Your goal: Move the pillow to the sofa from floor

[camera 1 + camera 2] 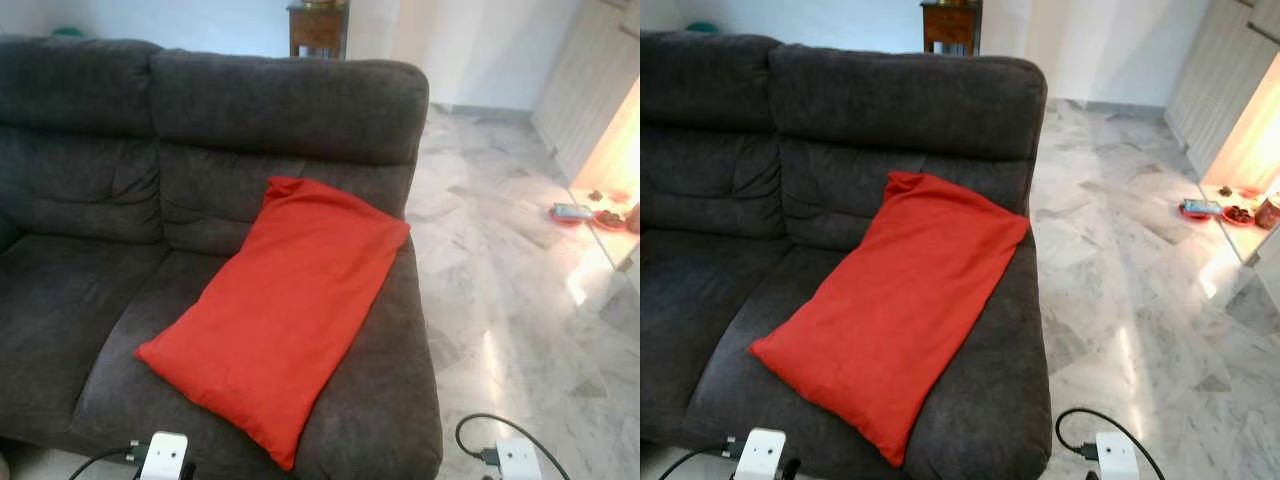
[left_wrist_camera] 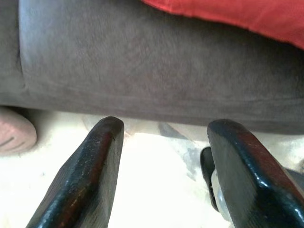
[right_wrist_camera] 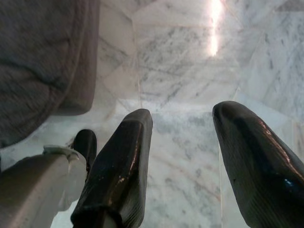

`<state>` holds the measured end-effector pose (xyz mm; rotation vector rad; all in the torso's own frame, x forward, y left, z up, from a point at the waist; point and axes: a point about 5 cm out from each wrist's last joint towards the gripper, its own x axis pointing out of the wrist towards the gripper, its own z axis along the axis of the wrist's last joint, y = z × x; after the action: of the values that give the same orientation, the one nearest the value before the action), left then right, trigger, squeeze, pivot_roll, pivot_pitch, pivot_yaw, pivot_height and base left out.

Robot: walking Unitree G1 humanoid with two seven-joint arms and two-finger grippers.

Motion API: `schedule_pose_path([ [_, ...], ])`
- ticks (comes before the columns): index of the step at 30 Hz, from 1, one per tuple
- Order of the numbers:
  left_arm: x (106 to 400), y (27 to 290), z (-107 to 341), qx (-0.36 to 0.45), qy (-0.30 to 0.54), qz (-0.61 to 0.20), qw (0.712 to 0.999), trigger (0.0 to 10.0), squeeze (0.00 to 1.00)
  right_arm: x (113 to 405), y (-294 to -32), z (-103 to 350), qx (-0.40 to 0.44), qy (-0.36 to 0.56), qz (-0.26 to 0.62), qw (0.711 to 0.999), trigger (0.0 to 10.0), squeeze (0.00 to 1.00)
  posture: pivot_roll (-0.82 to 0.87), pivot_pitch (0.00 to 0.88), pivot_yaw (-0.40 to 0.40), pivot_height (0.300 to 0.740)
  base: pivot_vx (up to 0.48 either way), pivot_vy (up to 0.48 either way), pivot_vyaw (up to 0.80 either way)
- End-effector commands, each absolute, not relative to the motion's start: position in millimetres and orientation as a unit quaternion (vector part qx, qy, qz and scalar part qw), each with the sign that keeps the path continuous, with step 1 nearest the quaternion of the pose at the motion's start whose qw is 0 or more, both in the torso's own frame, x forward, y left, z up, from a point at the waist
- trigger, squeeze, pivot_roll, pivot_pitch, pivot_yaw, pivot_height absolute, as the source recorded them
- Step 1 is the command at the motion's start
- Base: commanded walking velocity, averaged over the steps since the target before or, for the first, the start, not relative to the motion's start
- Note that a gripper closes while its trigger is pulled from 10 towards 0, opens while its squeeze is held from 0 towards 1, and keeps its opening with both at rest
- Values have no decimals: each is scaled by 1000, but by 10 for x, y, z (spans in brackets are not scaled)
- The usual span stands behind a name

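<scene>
Both claws (image 2: 161, 166) (image 3: 190, 156) agape, empty; red pillow (image 1: 280, 310) diagonal on sofa (image 1: 80, 200), top corner toward backrest.

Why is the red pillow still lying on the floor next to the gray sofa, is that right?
Not quite. The red pillow is not on the floor; it lies on the seat of the gray sofa, its top end leaning against the backrest. The left eye view shows this. Both grippers, left gripper and right gripper, are open and empty.
</scene>
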<state>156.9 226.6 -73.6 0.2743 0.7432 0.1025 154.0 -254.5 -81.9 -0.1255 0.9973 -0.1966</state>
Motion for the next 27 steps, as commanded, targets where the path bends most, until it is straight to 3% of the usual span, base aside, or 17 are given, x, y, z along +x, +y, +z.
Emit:
schedule_pose_path([
  [1, 1575, 2291, -737, 125, 363, 62, 921, 10000, 0, 1577, -2530, -808, -60, 472, -92, 875, 10000, 0, 34, 26, -40, 740, 0, 0, 0],
  [27, 1428, 2286, -843, 122, 400, 54, 906, 10000, 0, 1375, -2472, -907, -66, 507, -74, 856, 10000, 0, 24, 0, -16, 740, 0, 11, 0],
])
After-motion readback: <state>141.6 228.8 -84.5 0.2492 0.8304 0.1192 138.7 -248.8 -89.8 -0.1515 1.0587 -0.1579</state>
